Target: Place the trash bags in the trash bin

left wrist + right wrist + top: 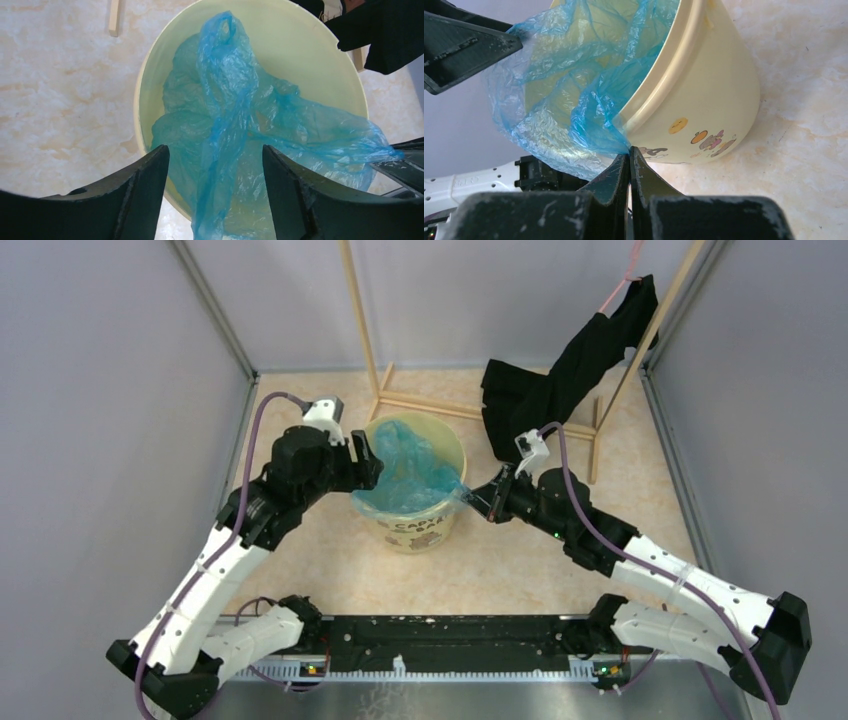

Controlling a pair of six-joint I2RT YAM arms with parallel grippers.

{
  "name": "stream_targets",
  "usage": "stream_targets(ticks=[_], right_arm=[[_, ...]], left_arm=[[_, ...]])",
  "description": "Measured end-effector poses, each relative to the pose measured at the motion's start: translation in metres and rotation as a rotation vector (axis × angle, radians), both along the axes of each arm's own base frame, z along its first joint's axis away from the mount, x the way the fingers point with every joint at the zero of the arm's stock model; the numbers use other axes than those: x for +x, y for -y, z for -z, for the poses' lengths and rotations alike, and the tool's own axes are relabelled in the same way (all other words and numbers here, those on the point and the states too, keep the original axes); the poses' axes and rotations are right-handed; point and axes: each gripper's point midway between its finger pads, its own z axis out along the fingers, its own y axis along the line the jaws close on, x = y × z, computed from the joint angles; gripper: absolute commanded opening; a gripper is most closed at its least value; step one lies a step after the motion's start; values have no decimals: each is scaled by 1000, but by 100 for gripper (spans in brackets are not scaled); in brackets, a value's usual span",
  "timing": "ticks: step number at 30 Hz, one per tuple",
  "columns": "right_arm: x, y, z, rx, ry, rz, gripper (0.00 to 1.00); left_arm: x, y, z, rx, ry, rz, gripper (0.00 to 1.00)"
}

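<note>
The light-blue trash bag [408,472] lies mostly inside the round yellow-tan trash bin [420,530] in the middle of the table. Part of the film hangs over the near and right rim. My left gripper [366,462] is open at the bin's left rim; in the left wrist view the bag [235,125] hangs between the spread fingers [145,190], touching neither. My right gripper [480,498] is shut on a corner of the bag [589,115] just outside the bin's right rim [664,85], holding the film stretched over the rim.
A black cloth garment [560,380] hangs on a wooden rack [400,400] behind and to the right of the bin. Grey walls close in the left, right and back sides. The beige table top lies around the bin.
</note>
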Motion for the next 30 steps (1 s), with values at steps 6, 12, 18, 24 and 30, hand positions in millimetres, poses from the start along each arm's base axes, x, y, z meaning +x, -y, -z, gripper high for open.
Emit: stream_targets(ticks=[6, 12, 18, 24, 30], right_arm=[[0, 0, 0, -4, 5, -1, 0], [3, 3, 1, -17, 12, 18, 0], [6, 13, -5, -10, 29, 65, 0], [9, 21, 9, -17, 24, 113, 0], [14, 20, 14, -26, 28, 127, 0]], left_arm=[[-8, -7, 9, 16, 15, 4, 21], [-10, -17, 10, -11, 61, -48, 0], [-20, -39, 29, -66, 105, -151, 0], [-33, -59, 36, -226, 179, -275, 0], [-33, -54, 41, -304, 174, -283, 0]])
